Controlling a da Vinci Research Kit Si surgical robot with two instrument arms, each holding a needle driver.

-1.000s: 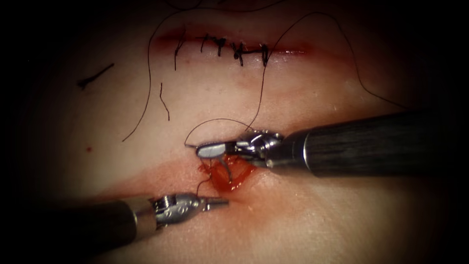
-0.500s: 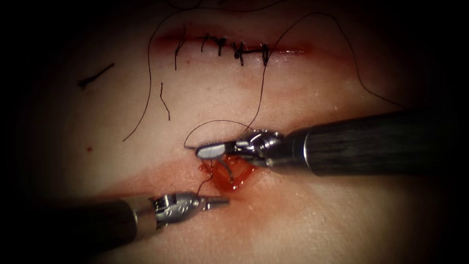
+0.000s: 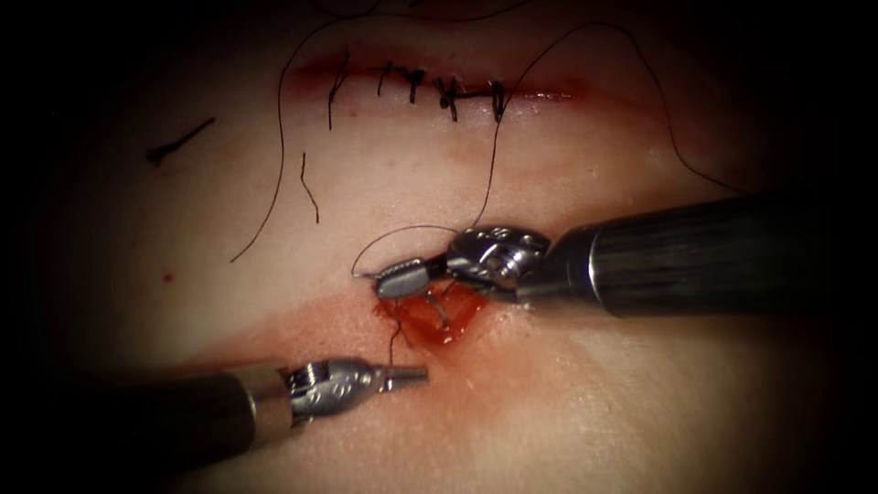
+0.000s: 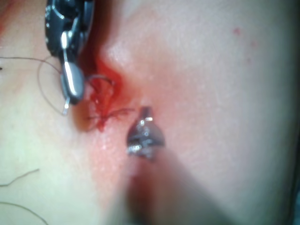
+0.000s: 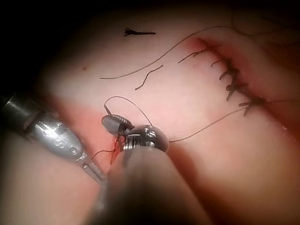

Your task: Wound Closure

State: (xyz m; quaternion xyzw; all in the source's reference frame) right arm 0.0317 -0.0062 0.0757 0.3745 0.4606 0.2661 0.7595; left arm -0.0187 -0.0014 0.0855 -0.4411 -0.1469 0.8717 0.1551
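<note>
Above the cut [image 3: 430, 316], stitches [image 3: 439, 90], thread [image 3: 274, 165]

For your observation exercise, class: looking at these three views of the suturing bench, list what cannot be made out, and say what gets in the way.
- Needle: endoscope view, its tip is sunk in the red fluid of the open cut.
- Right tool: endoscope view, its jaws hide the part of the needle they grip.
- Left tool: left wrist view, blurred; whether it touches the tissue is unclear.
- Open cut: right wrist view, the right tool covers most of it.
</note>
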